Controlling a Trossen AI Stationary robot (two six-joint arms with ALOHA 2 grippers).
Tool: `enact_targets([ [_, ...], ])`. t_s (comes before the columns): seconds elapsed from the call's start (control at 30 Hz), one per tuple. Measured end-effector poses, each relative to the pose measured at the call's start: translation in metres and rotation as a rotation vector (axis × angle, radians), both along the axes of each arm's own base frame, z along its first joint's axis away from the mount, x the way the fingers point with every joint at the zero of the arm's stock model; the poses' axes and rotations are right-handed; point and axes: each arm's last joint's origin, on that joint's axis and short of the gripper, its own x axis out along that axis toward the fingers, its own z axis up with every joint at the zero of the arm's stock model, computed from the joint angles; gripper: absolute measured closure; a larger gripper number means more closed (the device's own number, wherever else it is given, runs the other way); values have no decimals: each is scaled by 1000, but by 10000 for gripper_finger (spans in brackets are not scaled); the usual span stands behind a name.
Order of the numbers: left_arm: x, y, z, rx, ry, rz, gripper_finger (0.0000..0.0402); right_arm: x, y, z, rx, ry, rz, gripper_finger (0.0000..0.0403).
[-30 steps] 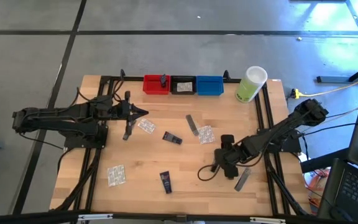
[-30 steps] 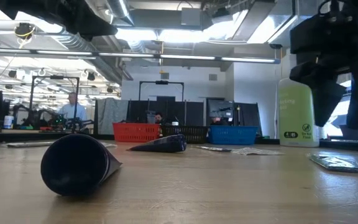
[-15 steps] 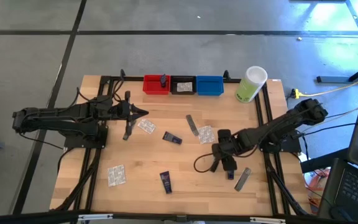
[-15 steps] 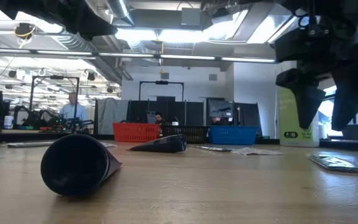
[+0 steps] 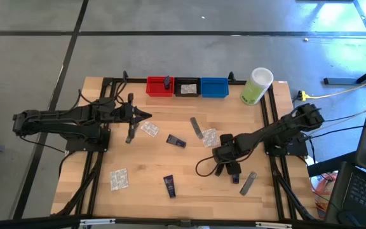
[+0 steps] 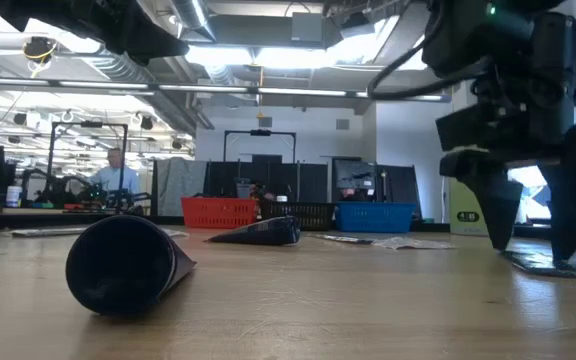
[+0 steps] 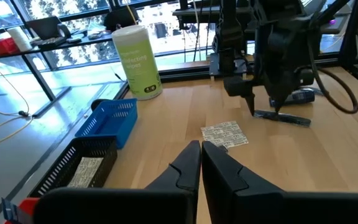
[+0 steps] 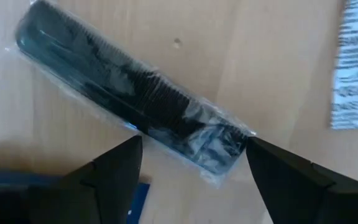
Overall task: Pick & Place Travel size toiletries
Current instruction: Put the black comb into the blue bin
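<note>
The travel size toiletries lie scattered on the wooden table: navy tubes (image 5: 176, 140) (image 5: 169, 186), grey sachets (image 5: 197, 127) (image 5: 248, 182), and clear packets (image 5: 210, 137) (image 5: 149, 129) (image 5: 118, 179). A dark comb in a clear wrapper (image 8: 135, 93) lies flat under my right gripper (image 5: 224, 160). That gripper points down, open. Its fingers (image 6: 498, 215) stand on either side of the wrapper (image 6: 538, 262), low over the table and apart from it. A navy tube (image 7: 300, 94) lies just beyond it. My left gripper (image 7: 201, 149) is shut and empty, raised at the far left (image 5: 146, 116).
Red (image 5: 159, 86), black (image 5: 187, 87) and blue (image 5: 214, 87) bins line the far edge. A pale-green container with a white lid (image 5: 257, 86) stands at the far right. A black cable loop (image 5: 202, 170) hangs beside my right gripper. Black rails (image 5: 273, 121) run along both sides.
My right gripper has come down and a little toward the table's left, rolling slightly. It has stayed open and now straddles the wrapped comb close to the table. The toiletries have not moved.
</note>
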Motion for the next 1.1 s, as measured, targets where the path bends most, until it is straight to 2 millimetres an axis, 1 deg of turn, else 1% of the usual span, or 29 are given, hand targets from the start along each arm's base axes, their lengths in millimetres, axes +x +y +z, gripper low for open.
enact_targets([
  [0.17,0,0,0,0,1,0,393,3,1,-7,5,13,26,117],
  [0.33,0,0,0,-1,4,0,390,4,2,-9,2,17,31,121],
  [0.5,0,0,0,-1,4,1,390,4,2,-9,5,11,31,146],
  [0.63,0,0,0,-3,4,1,393,5,3,-9,11,2,31,188],
  [0.9,0,0,0,-3,4,2,389,7,3,-9,34,-13,3,299],
  [1.1,0,0,0,-3,3,2,393,8,4,-10,56,-13,3,373],
])
